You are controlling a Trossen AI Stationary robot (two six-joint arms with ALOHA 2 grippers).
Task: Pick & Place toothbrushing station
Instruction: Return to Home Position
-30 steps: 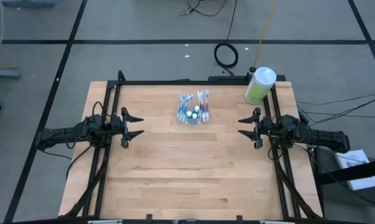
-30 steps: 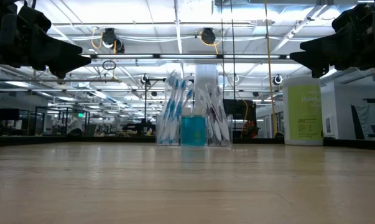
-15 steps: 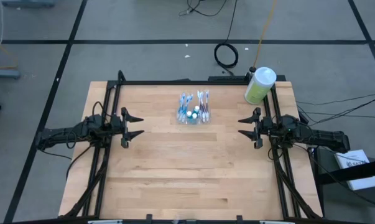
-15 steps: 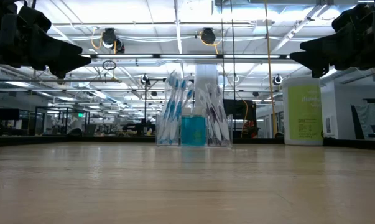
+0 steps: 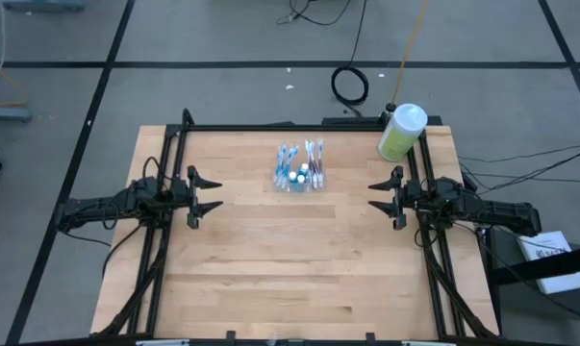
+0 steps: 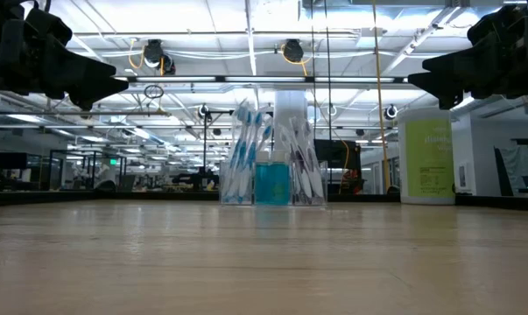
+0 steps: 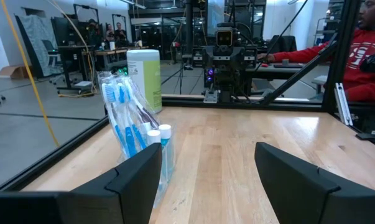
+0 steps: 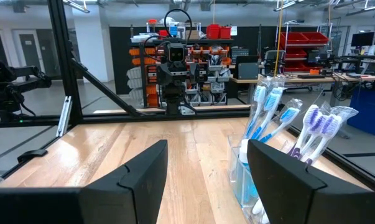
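Tray (image 5: 314,185) holding toothbrushes (image 5: 288,159), far-centre of worktop (image 5: 290,250).
Left hand (image 5: 214,193) and right hand (image 5: 374,196) both spread, empty, at opposite sides.

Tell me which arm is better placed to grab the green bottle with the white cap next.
Right, probably. The green cylindrical plastic bottle with a white cap stands at the wooden table's far right corner, just beyond the open right hand; the left hand waits open across the table.

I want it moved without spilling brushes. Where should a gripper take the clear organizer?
Probably the clear organizer low on its side walls, coming in level: toothbrushes stand upright out of its top, blocking a grasp from above. The left gripper and right gripper are open.
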